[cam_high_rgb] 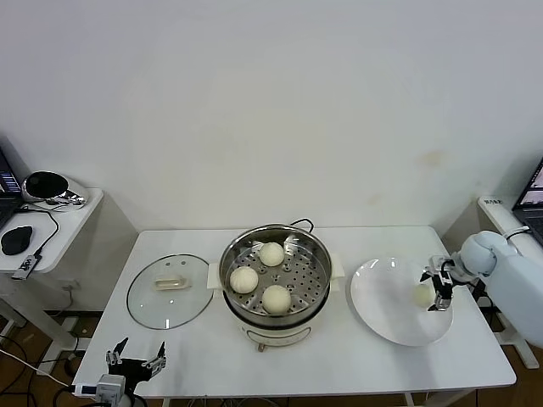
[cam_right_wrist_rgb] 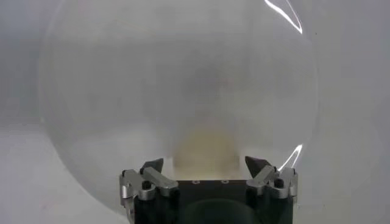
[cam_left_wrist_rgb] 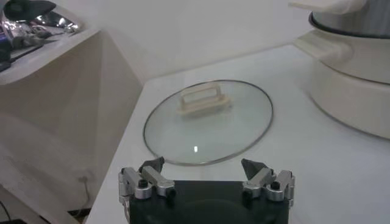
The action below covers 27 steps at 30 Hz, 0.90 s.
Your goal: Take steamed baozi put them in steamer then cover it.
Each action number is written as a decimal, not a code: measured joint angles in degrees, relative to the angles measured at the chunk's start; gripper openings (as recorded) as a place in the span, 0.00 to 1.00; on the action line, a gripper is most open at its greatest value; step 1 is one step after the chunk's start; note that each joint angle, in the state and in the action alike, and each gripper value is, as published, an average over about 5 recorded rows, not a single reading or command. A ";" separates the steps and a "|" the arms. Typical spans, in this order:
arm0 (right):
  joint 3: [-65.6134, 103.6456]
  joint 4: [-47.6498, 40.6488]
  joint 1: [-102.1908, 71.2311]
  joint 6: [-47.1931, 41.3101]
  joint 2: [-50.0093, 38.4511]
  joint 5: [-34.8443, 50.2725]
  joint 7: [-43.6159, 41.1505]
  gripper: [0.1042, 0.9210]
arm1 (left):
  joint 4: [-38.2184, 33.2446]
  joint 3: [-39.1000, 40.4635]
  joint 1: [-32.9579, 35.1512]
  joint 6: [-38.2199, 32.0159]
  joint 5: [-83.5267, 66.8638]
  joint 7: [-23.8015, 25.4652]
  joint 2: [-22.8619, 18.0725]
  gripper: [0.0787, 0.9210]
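Observation:
The steamer [cam_high_rgb: 223, 273] stands mid-table with three steamed baozi on its perforated tray [cam_high_rgb: 271, 253] [cam_high_rgb: 243, 279] [cam_high_rgb: 277, 298]. A fourth baozi [cam_high_rgb: 422, 295] [cam_right_wrist_rgb: 204, 146] lies on the white plate [cam_high_rgb: 386, 305] [cam_right_wrist_rgb: 122, 91] at the right. My right gripper [cam_high_rgb: 434, 288] [cam_right_wrist_rgb: 204, 163] is down at that baozi, open, one finger on each side of it with small gaps. The cover [cam_high_rgb: 153, 309] [cam_left_wrist_rgb: 207, 131], a glass lid with a cream handle [cam_left_wrist_rgb: 204, 100], lies flat to the left of the steamer. My left gripper [cam_high_rgb: 136, 352] [cam_left_wrist_rgb: 203, 163] hangs open by the table's front left corner, holding nothing.
The steamer's white base [cam_left_wrist_rgb: 353, 85] has a side handle towards the lid. A side table [cam_high_rgb: 76, 212] at the far left carries a mouse [cam_high_rgb: 15, 240] and cables. A laptop edge [cam_high_rgb: 533, 191] shows at the far right.

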 measured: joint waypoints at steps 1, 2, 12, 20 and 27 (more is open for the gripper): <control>0.01 -0.06 0.00 0.01 0.01 0.00 0.03 0.82 | 0.01 0.01 0.00 0.00 0.00 0.00 -0.02 0.88; 0.02 -0.10 -0.02 0.02 0.00 0.00 0.05 0.80 | 0.03 0.03 0.00 0.00 0.00 -0.01 -0.04 0.88; 0.18 -0.04 0.13 0.07 -0.38 0.59 -0.17 0.56 | 0.09 0.19 -0.01 -0.03 0.03 -0.03 -0.19 0.88; -2.11 3.34 2.52 -1.35 -2.53 4.02 -0.29 0.54 | 0.52 0.40 -0.59 -0.25 0.54 -0.18 -0.41 0.88; -9.89 9.84 10.69 -4.10 -5.74 11.58 -1.16 0.54 | 0.86 0.32 -0.89 -0.64 1.30 -0.37 -0.49 0.88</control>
